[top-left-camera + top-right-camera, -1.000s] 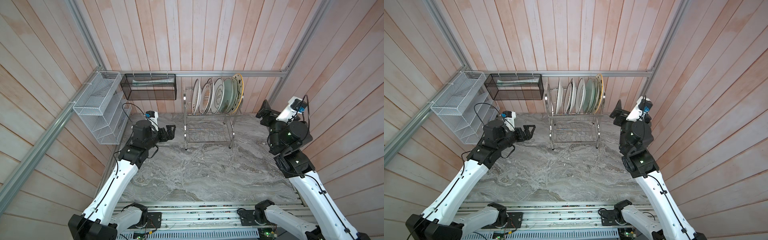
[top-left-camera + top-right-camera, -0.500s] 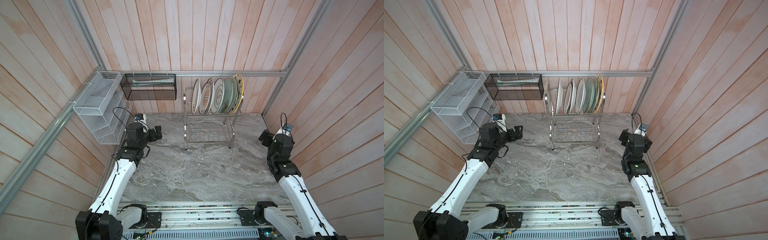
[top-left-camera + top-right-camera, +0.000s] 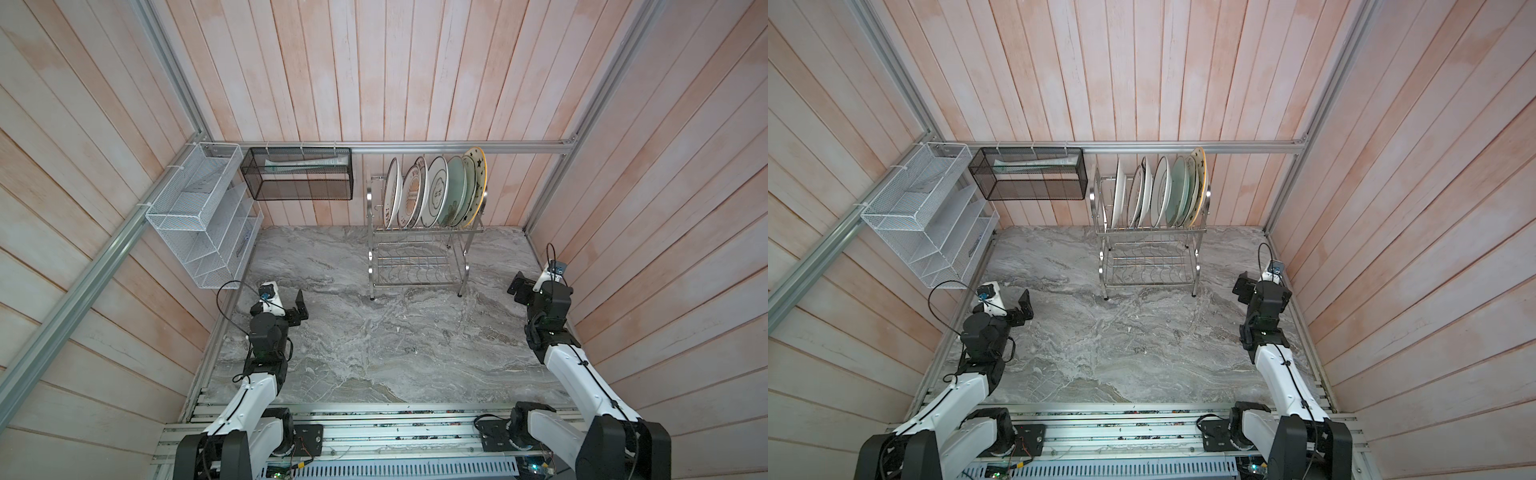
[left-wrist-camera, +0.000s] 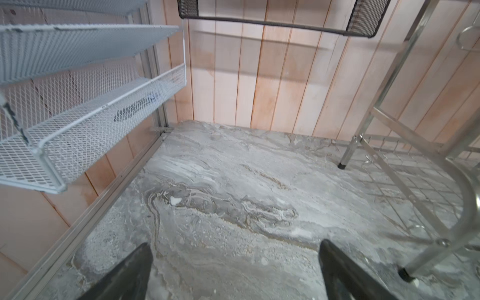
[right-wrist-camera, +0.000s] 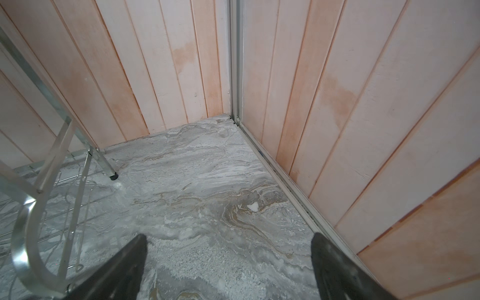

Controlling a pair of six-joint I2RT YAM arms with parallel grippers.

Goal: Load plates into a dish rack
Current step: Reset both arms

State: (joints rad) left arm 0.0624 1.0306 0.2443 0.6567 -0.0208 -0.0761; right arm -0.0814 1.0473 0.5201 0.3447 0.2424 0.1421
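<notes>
1. Nearest the viewer, in front of the dish rack (image 3: 411, 266), both arm bases sit on a metal rail (image 3: 374, 428) at the edge of the marble tabletop (image 3: 374, 345).
2. The left gripper (image 4: 235, 249) hangs low over the marble, in front of the rack and off to its left. Its jaws are spread wide with nothing between them.
3. The right gripper (image 5: 230, 237) hangs off the rack's right side, close to the side wall, its jaws likewise spread and holding nothing.
4. The rack stands against the back wall, well apart from both grippers.
5. The plates (image 3: 436, 191) stand on edge in a row in the rack's upper tier. The gold-rimmed, black-starred plate (image 3: 478, 178) is at the rack's right end.
6. Left of the rack, a black mesh basket (image 3: 299, 174) hangs on the back wall. Beyond it, a white mesh organizer (image 3: 199, 216) hangs on the side wall.
</notes>
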